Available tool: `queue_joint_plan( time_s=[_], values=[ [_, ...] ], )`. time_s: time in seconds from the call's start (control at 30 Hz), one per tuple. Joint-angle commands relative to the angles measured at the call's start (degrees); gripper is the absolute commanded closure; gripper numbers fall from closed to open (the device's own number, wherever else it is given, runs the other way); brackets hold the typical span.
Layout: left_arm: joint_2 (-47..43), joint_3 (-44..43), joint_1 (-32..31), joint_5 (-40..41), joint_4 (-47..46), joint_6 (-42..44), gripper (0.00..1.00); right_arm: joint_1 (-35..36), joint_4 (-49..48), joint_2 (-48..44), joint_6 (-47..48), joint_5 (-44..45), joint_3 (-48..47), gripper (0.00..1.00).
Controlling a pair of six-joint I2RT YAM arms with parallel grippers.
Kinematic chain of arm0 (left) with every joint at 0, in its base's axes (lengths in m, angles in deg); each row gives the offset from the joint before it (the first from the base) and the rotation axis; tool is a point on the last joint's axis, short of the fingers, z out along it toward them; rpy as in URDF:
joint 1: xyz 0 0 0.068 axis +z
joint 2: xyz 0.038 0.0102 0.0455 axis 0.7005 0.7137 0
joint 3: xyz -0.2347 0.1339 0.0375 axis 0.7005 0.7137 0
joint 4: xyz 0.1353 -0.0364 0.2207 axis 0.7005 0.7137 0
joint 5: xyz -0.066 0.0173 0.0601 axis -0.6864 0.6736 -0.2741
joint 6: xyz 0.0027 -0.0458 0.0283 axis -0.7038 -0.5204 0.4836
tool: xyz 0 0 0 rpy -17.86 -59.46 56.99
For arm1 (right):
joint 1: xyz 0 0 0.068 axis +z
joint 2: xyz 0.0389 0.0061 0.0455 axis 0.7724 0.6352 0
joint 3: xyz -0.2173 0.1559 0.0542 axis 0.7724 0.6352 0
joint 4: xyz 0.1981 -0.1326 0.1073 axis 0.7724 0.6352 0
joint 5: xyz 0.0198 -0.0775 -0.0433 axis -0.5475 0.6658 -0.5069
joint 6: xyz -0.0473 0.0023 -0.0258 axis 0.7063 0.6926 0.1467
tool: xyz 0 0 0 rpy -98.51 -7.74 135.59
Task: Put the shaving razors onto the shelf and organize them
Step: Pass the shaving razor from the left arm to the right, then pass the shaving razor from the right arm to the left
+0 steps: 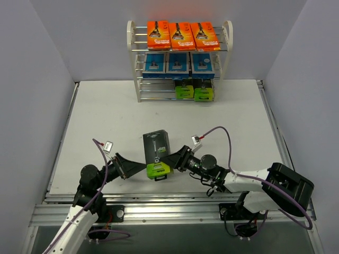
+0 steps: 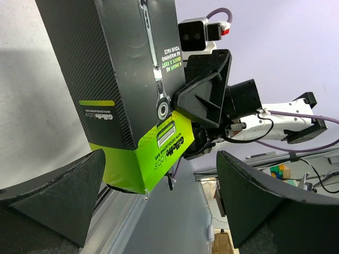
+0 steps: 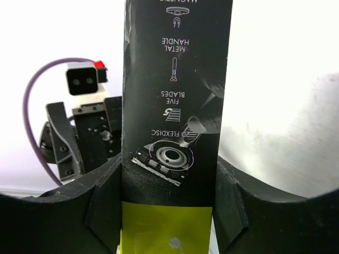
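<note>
My right gripper [image 1: 177, 157] [image 3: 168, 211] is shut on a black-and-lime-green razor box [image 1: 157, 153] and holds it upright above the table near the front edge. The box fills the right wrist view [image 3: 175, 106]. My left gripper [image 1: 128, 166] [image 2: 164, 211] is open, its fingers wide apart just left of the box [image 2: 122, 79], not gripping it. The white shelf [image 1: 229, 33] stands at the back. It holds three orange cards [image 1: 180, 35] on top, three blue packs [image 1: 178, 63] in the middle and two black-and-lime boxes [image 1: 194, 91] at the bottom right.
The shelf's bottom tier has free room left of the two boxes [image 1: 156, 91]. The grey table [image 1: 106, 121] lies between the arms and the shelf. White walls close in both sides. A metal rail [image 1: 159, 203] runs along the near edge.
</note>
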Motion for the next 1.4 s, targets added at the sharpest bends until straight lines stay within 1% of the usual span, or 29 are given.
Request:
queue_joint_plan(
  time_s=[0.0,0.07,0.17,0.27,0.43,0.63,0.77,0.9,1.07,1.2,1.37],
  values=[
    [1.29,-2.4,0.02,-1.9,1.11,2.41,0.06,-0.31,-15.7,-2.19,0.78,1.14,-0.96,0.81],
    [2.61,-2.14,0.02,-2.34,1.2,2.5,0.06,-0.31,-16.31,-1.93,0.6,1.14,-1.05,0.82],
    [3.93,-1.87,0.02,-2.52,1.54,2.76,0.06,-0.23,-17.89,-0.7,0.17,0.88,-1.14,0.91],
    [4.28,-1.96,-0.07,-2.17,2.42,2.85,0.06,-0.31,-19.47,0.09,-0.45,0.61,-1.05,0.93],
    [3.76,-1.52,-0.07,-1.82,2.96,1.8,0.06,-0.4,-20.88,1.24,-0.98,1.14,-0.88,0.94],
    [3.58,0.94,-0.07,-3.05,-0.47,-2.07,0.06,-0.75,-20.62,0.89,-0.89,1.58,-2.02,0.94],
    [4.02,1.2,-0.07,-3.75,1.81,-2.07,0.06,-0.84,-18.78,0.01,-0.28,1.75,-3.68,0.94],
    [4.46,1.12,-0.24,-4.28,1.99,-2.77,0.06,-0.84,-18.07,-0.61,0.43,2.37,-4.65,0.95],
    [4.98,1.29,-0.51,-4.28,-0.38,-4.26,0.06,-0.84,-18.25,-0.26,0.87,2.72,-6.58,0.95],
    [6.47,1.55,-0.59,-3.66,-4.85,-5.58,0.06,-0.84,-19.56,1.23,0.87,2.46,-8.96,0.96],
    [8.15,1.82,-0.59,-2.61,-8.12,-6.64,0.06,-0.75,-24.57,4.13,-0.89,1.32,-9.75,0.96]
  ],
)
